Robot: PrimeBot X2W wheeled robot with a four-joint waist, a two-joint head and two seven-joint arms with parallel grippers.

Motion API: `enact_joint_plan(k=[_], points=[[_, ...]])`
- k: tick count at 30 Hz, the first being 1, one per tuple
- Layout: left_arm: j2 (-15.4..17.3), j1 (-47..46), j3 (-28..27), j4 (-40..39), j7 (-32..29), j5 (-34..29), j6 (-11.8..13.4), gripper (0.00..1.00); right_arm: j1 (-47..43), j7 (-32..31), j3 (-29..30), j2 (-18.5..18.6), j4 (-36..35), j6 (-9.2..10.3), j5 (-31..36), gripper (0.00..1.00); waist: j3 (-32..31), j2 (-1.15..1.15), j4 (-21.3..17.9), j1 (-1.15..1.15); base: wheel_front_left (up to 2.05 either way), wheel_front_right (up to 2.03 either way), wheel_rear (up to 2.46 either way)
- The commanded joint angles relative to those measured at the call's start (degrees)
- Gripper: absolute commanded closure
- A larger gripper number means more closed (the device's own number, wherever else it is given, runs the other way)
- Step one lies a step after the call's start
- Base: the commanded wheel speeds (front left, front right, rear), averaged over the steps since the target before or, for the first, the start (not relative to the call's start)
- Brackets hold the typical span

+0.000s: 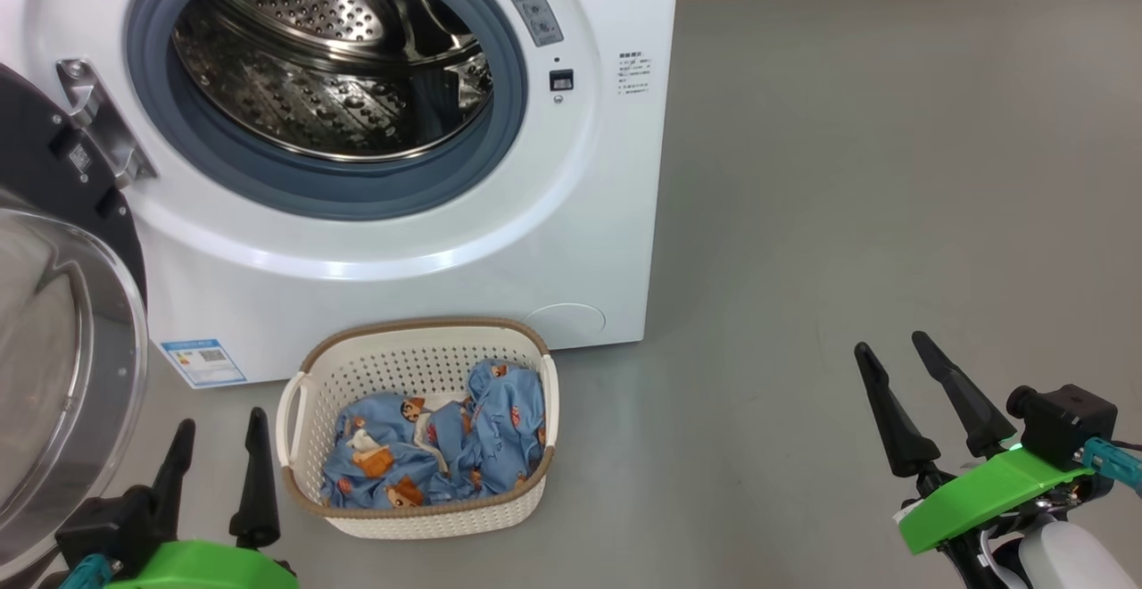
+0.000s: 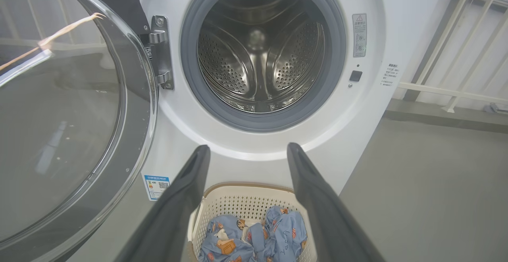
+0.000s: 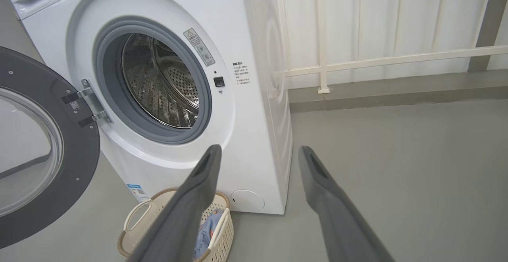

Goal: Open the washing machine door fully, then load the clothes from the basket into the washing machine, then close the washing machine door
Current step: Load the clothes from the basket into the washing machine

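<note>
On my far left the washing machine door stands swung wide open on its hinge, with its glass bowl facing me. My left claw sits just right of the door's lower rim, its two fingers spread apart with nothing between them. Just beside it to the right, the basket stands on the floor, close against the bottom front edge of the washing machine. The clothes lie heaped in the near half of the basket, blue print with a little cream showing. Through the left wrist camera the basket and clothes sit low between that claw's fingers, ahead of the tips and not touched. Above the basket the drum gapes, bare steel as far as I can see in. A blue label marks the machine's lower left corner. Well apart to the right, over bare floor past the machine's right edge, my right claw hangs with its fingers spread and empty, far from the basket.
</note>
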State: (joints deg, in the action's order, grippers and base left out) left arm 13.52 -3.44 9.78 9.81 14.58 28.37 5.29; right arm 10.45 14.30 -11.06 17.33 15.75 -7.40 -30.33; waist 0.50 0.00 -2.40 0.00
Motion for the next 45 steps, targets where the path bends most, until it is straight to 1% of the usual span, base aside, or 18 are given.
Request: enact_joint_plan(k=[1, 9, 22, 27, 32, 45], points=[[1.2, -2.0, -2.3, -0.8, 0.4, -0.9, 0.1, 0.0, 1.3, 0.7, -1.3, 0.8, -1.3, -0.09, 0.3, 0.0, 0.1, 0.0, 0.1, 0.0, 0.21, -0.21, 0.0], [1.1, -2.2, -2.5, -0.6, 0.4, -1.0, 0.2, 0.0, 1.4, 0.7, -1.6, 0.9, -1.2, -0.09, 0.1, 0.0, 0.1, 0.0, 0.2, 0.0, 0.83, -0.83, 0.0], [1.2, -2.3, -3.1, -1.0, 0.4, -1.1, 0.4, 0.0, 1.3, 0.7, -1.6, 0.7, -1.4, -0.09, 0.1, 0.0, 0.4, 0.0, 0.5, 0.0, 1.75, -1.75, 0.0], [1.1, -2.4, -3.3, -1.3, 0.4, -1.2, 0.1, 0.0, 1.4, 0.7, -1.6, 0.6, -1.5, -0.09, 0.0, 0.0, 0.7, 0.0, 0.6, 0.0, 1.23, -1.23, 0.0], [1.1, -2.5, -3.1, -1.0, 0.4, -1.1, 0.1, 0.0, 1.5, 0.7, -1.5, 0.4, -1.5, -0.09, 0.0, 0.0, 0.9, 0.0, 0.7, 0.0, 0.55, -0.55, 0.0], [1.3, -2.6, -2.8, -1.2, 0.4, -1.3, 0.8, 0.0, 1.6, 0.7, -1.6, 0.2, -1.6, -0.09, 0.0, 0.0, 1.3, 0.0, 0.8, 0.0, 0.01, -0.01, 0.0]])
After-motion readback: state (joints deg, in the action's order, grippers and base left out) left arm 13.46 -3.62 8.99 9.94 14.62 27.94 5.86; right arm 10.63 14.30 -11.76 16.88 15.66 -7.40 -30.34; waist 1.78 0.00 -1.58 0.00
